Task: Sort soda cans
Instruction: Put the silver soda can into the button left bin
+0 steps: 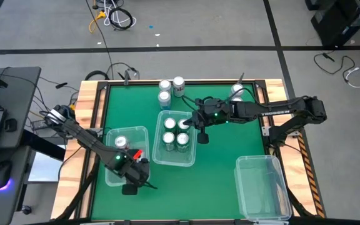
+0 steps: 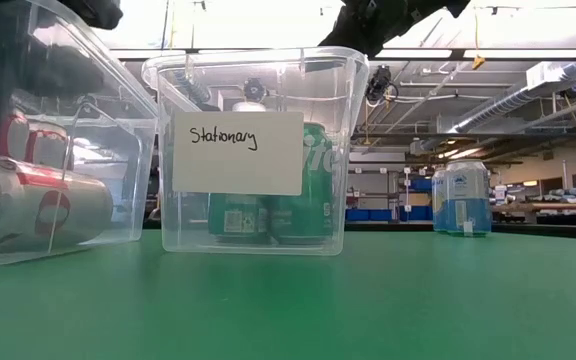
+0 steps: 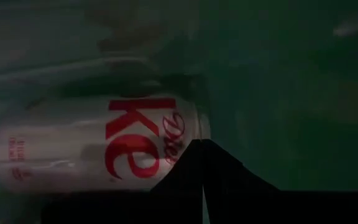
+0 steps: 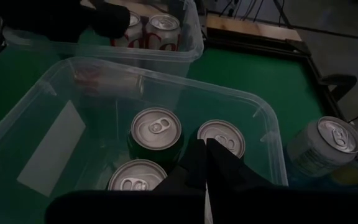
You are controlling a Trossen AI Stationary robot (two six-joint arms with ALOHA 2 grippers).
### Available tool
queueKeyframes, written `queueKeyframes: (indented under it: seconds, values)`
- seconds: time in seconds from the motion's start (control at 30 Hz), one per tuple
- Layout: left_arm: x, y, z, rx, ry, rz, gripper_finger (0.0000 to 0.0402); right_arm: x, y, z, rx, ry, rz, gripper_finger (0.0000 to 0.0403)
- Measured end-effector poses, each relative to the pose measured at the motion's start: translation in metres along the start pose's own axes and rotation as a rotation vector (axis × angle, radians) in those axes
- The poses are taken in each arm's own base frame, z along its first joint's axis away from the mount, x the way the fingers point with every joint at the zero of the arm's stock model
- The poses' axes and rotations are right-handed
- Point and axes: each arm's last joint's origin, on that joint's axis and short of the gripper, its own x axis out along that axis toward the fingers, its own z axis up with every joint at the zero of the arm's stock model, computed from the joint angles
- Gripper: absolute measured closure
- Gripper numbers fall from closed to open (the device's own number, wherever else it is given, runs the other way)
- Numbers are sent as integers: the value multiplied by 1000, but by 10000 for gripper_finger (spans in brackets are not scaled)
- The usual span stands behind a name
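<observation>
- My left gripper sits over the near end of the left bin, fingers pressed together, holding nothing; a white and red can lies on its side just below it.
- My right gripper hangs at the middle bin, jaws closed and empty.
- Four green cans stand upright in that bin.
- Three cans stand at the far edge, two more at the far right corner.
- Right bin sits near right.
</observation>
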Motion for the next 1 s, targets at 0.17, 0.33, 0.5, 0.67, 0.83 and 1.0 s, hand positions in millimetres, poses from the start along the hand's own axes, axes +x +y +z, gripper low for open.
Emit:
queueKeyframes:
  seconds: [0.17,0.33,0.5,0.67,0.83,1.0]
  values:
    - [5,2,-2,-8,-6,-3,402,0,0,0,-4,0,-1,403]
    - [7,3,-4,-24,-5,1,402,0,-1,0,-7,0,-2,403]
    - [7,5,-5,-39,-10,47,402,0,-4,-1,-2,1,-10,403]
    - [7,7,-6,-63,8,71,402,0,-6,-1,2,2,-17,403]
    - [-3,6,0,-54,7,69,402,0,-6,-1,2,2,-17,403]
    - [-40,2,12,-47,-105,36,402,0,-6,-1,2,2,-17,403]
